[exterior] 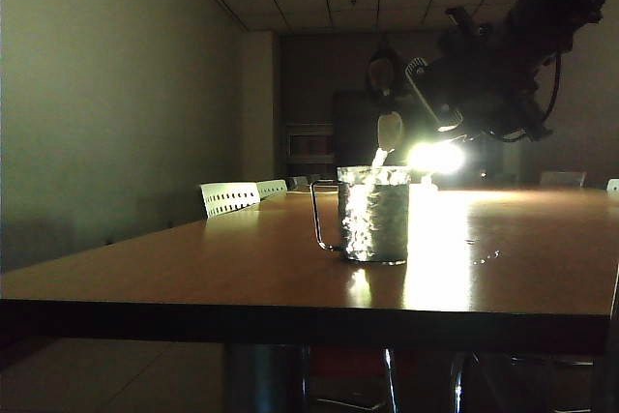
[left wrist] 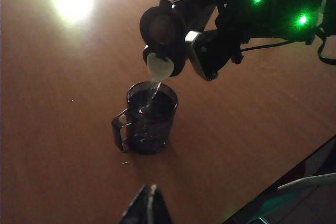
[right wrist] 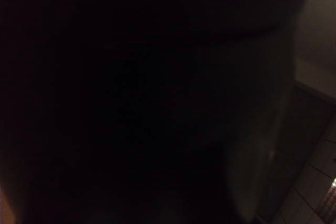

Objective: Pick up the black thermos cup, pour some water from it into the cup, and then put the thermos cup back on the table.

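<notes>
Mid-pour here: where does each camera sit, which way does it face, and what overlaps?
Exterior view: low at the table edge, facing along it; the right gripper tips the black thermos cup over the cup.
Left wrist view: above, looking down on the cup; left gripper tips shut at the frame edge.
Right wrist view: nearly black, blocked close-up.
Shared: the first two both show the pour.

I find no legible text, label, brand, number or sign on any surface; the views are too dark to make out any marking.
</notes>
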Motion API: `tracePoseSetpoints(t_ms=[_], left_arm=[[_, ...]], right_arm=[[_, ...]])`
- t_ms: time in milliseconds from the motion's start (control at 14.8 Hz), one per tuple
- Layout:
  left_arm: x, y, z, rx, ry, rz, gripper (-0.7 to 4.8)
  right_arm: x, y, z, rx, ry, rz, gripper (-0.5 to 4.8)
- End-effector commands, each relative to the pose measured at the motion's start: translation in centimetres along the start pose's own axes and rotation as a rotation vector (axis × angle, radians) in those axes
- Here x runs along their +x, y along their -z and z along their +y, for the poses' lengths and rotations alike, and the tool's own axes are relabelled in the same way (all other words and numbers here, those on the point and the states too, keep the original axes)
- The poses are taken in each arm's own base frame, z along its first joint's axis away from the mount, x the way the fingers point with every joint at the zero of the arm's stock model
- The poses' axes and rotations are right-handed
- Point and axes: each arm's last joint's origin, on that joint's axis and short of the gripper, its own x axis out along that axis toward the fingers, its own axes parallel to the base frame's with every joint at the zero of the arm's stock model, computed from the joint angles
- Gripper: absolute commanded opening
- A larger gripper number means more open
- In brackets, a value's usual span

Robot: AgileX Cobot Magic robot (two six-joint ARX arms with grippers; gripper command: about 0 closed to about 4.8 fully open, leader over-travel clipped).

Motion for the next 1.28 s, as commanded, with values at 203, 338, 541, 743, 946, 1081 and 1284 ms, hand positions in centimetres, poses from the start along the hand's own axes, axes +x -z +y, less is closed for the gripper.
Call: tracePoseSetpoints(t_ms=[203,338,541,743,946,1081,1284], left_arm=[[-0.08,-0.25,-0.04,0.001,0.002,-0.013,-0.05],[-0.08,-0.25,-0.04,0.001,0.002,-0.013,-0.05],[-0.08,-0.25,-0.04,0.001,0.002,-0.013,-0.05],[-0.08,-0.25,-0.04,0.001,0.002,-0.013,-0.05],[-0.08,-0.25,-0.04,0.001,0.002,-0.013,-0.05],[-0.08,-0.25,-0.04,0.001,0.002,-0.013,-0.05],[-0.08,-0.25,-0.04,0.001,0.003,-0.013,-0.05]], right_arm=[[-0.45,0.36,-1.31,0.0,0.082,0.025,0.85],[-0.44,0.34,-1.26,0.004,0.076,0.023,0.85],[-0.44,0.3,-1.22,0.168,0.075,0.009,0.85],[-0.42,0.09,-0.86,0.245,0.039,-0.031,0.85],[-0.42,0.0,-0.59,0.25,0.01,-0.038,0.85],[-0.42,0.01,-0.57,0.33,0.007,-0.039,0.85],[-0.43,0.09,-0.63,0.499,0.013,-0.054,0.85]])
